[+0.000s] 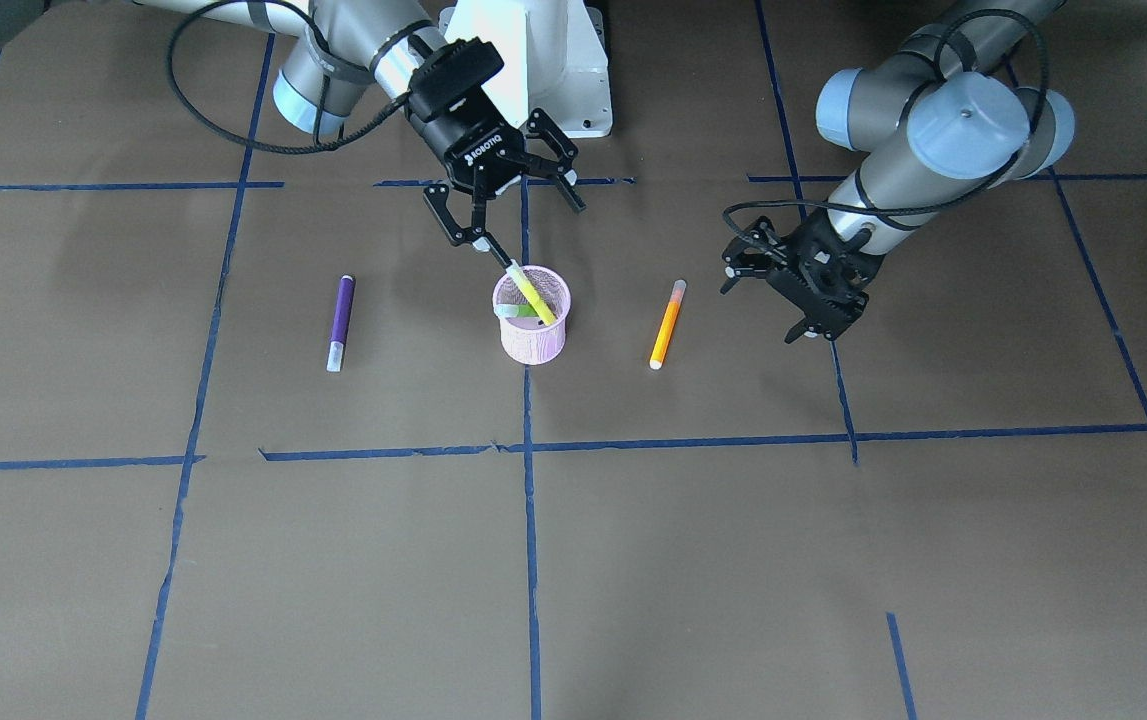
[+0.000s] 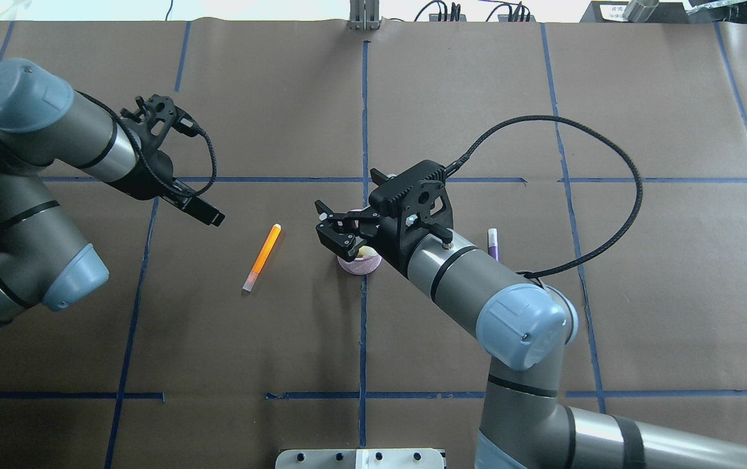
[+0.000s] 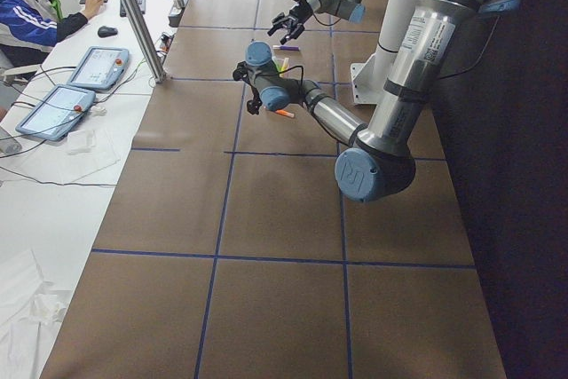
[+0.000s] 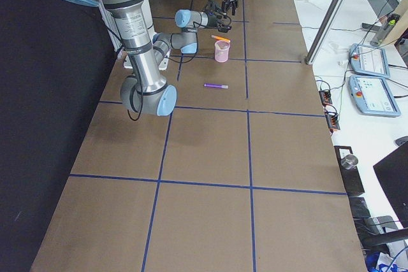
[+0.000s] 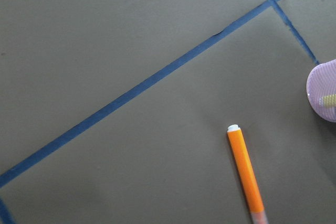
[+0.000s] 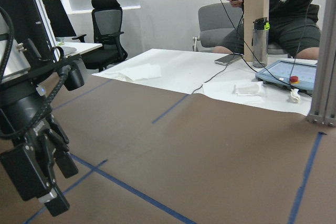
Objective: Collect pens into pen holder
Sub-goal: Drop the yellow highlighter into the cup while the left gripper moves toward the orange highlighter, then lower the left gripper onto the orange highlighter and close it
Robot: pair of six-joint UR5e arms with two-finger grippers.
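The pink mesh pen holder (image 1: 533, 335) stands upright near the table's middle. A yellow-green pen (image 1: 534, 296) leans inside it, with its top sticking out towards the robot. My right gripper (image 1: 530, 224) is open just above and behind the holder and holds nothing; in the overhead view (image 2: 337, 228) it covers most of the holder (image 2: 359, 265). The purple pen (image 1: 341, 322) lies flat on my right of the holder. The orange pen (image 1: 667, 322) lies flat on my left of it and shows in the left wrist view (image 5: 247, 174). My left gripper (image 1: 805, 332) is open and empty, beyond the orange pen.
The white robot base (image 1: 543, 60) stands behind the holder. A black cable (image 2: 607, 195) loops off the right arm over the table. Blue tape lines (image 1: 530, 500) cross the brown table cover. A side desk with tablets (image 4: 370, 74) runs along the far edge.
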